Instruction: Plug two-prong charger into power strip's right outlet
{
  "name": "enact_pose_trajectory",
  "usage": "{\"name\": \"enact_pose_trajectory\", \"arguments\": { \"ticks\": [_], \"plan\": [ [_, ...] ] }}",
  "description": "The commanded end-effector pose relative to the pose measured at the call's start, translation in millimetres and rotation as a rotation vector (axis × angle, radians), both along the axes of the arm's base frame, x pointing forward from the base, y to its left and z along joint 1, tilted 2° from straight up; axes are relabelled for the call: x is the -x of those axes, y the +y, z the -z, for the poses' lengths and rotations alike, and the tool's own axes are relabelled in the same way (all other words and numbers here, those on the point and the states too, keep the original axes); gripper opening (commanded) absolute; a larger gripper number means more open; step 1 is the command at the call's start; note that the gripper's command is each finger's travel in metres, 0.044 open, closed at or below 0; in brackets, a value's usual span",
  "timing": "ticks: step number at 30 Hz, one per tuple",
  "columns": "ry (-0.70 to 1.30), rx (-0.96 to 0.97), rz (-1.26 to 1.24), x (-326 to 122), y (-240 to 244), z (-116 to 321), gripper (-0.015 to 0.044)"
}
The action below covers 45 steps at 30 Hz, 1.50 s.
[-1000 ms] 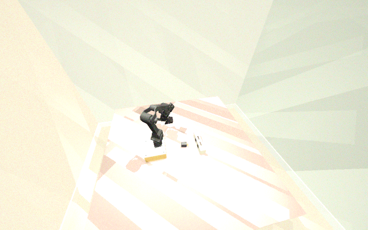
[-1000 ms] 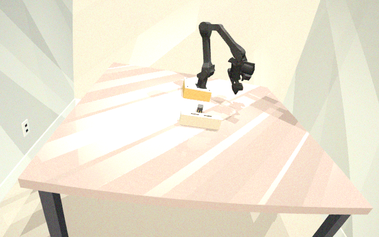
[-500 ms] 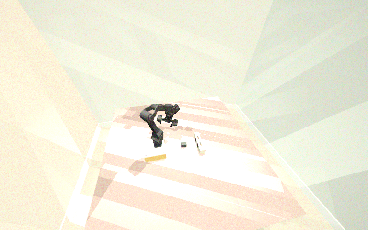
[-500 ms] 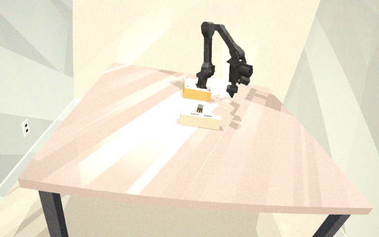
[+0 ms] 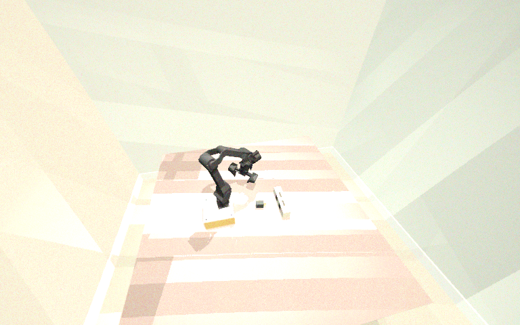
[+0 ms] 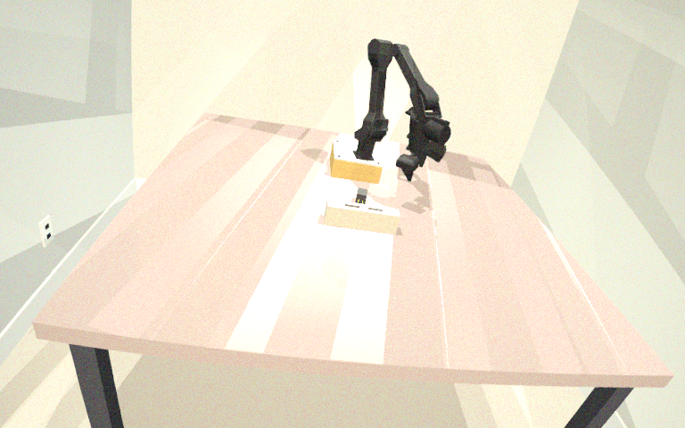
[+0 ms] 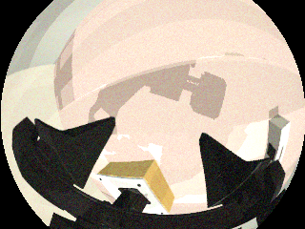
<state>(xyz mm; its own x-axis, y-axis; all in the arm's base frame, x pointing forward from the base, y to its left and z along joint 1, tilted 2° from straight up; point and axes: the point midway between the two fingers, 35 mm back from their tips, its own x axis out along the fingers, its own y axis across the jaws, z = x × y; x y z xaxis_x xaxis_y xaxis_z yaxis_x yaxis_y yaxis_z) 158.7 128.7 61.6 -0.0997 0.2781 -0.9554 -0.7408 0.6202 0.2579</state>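
The charger (image 5: 259, 204) (image 6: 361, 194) is a small dark block with yellow prongs. It lies on the table between the arm's base and the power strip, its prongs toward the strip. The power strip (image 5: 282, 204) (image 6: 361, 218) is a long pale block with dark openings. Its end shows at the right edge of the wrist view (image 7: 278, 123). A dark patch beside it there is partly behind a finger; I cannot tell if it is the charger. My gripper (image 5: 242, 173) (image 7: 158, 129) is wide open and empty, raised above the table, off to one side of the charger and strip.
The arm's white and yellow base (image 5: 219, 223) (image 6: 356, 170) (image 7: 163, 186) stands behind the charger. The table (image 5: 275, 294) (image 6: 202, 297) has striped light and shadow across it. A wall outlet (image 6: 45, 231) is at the far left in the exterior view.
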Motion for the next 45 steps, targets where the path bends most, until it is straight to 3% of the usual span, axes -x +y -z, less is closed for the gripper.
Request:
{"name": "enact_pose_trajectory", "arguments": {
  "ticks": [1,45],
  "plan": [
    [0.001,0.02,0.071,-9.0,-8.2,0.9,0.044],
    [0.078,0.239,0.949,-63.2,-144.5,13.9,0.044]
  ]
}}
